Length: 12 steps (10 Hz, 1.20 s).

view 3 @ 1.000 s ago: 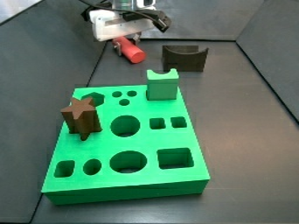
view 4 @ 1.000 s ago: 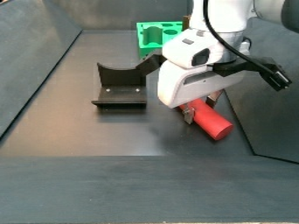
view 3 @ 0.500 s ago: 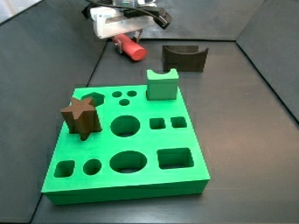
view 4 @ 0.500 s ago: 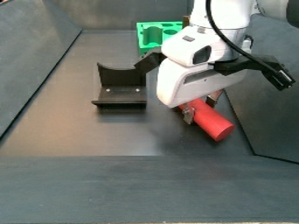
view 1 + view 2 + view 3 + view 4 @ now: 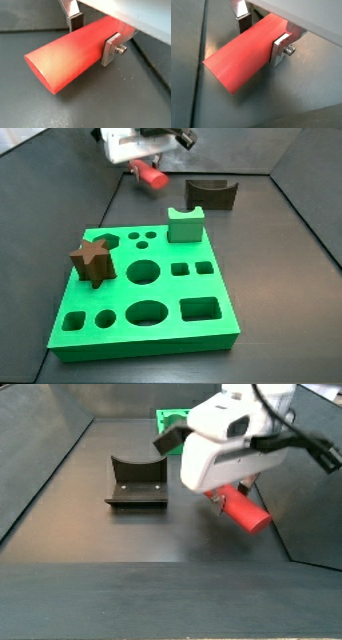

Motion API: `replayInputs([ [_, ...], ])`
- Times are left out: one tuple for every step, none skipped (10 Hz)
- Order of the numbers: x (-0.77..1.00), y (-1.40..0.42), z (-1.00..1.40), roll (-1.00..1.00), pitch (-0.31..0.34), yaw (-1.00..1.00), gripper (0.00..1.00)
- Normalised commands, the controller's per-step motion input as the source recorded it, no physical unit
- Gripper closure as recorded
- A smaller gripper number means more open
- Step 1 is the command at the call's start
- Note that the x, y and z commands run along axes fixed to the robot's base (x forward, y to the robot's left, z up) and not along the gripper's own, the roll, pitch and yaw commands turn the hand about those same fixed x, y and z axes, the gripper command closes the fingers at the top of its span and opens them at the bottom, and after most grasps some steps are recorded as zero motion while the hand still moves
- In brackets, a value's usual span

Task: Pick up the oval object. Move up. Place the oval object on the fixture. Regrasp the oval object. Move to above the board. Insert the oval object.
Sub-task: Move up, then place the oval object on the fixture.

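Clearly mid-lift: claw (image 5: pixel 95 31) clamped across the oval object (image 5: pixel 70 56), silver fingers (image 5: pixel 112 49) with dark pads pressed flat against opposite sides of the red rod in both wrist views (image 5: pixel 244 52), rod jutting out past the pads at a slant, blunt end leading, most of its length free. Grip taken well back from that free end, probably so the rod can later be laid into a cradle without the plates fouling it. Beneath the rod only dark grey floor, with a shadow under it and an apparent gap, so rod judged clear of the surface and carried. From a side view, claw (image 5: pixel 230 492) hanging under the white wrist housing, oval object (image 5: pixel 243 512) poking down and outward below it. Farther off, fixture (image 5: pixel 136 480) standing well apart on the floor, curved notch facing up and empty, judged the next resting place for the rod. In a side view, claw (image 5: pixel 144 162) and rod (image 5: pixel 148 172) up near the far wall, fixture (image 5: pixel 211 194) just to one side. Nearest that camera, board (image 5: pixel 140 288) lying flat, brown star peg (image 5: pixel 91 261) and light green notched block (image 5: pixel 186 224) standing on it, other holes open
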Motion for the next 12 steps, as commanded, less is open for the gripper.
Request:
replayInputs([
  [0.00,0.01,0.40,0.07,0.069,-0.03,1.00],
  [-0.01,0.01,0.26,0.09,0.069,-0.03,1.00],
  [0.00,0.00,1.00,0.00,0.000,0.00,1.00],
  [0.00,0.00,1.00,0.01,0.000,0.00,1.00],
  [-0.01,0.00,1.00,0.02,0.014,0.00,1.00],
  [-0.02,0.00,1.00,0.04,0.029,-0.01,1.00],
  [-0.02,0.00,1.00,0.05,0.038,-0.02,1.00],
  [-0.03,0.00,1.00,0.08,0.051,-0.02,1.00],
  [-0.03,0.00,1.00,0.10,0.058,-0.02,1.00],
  [-0.04,0.00,1.00,0.11,0.066,-0.01,1.00],
  [-0.04,-0.01,1.00,0.11,0.067,0.00,1.00],
  [-0.03,-0.01,0.89,0.13,0.075,0.01,1.00],
])
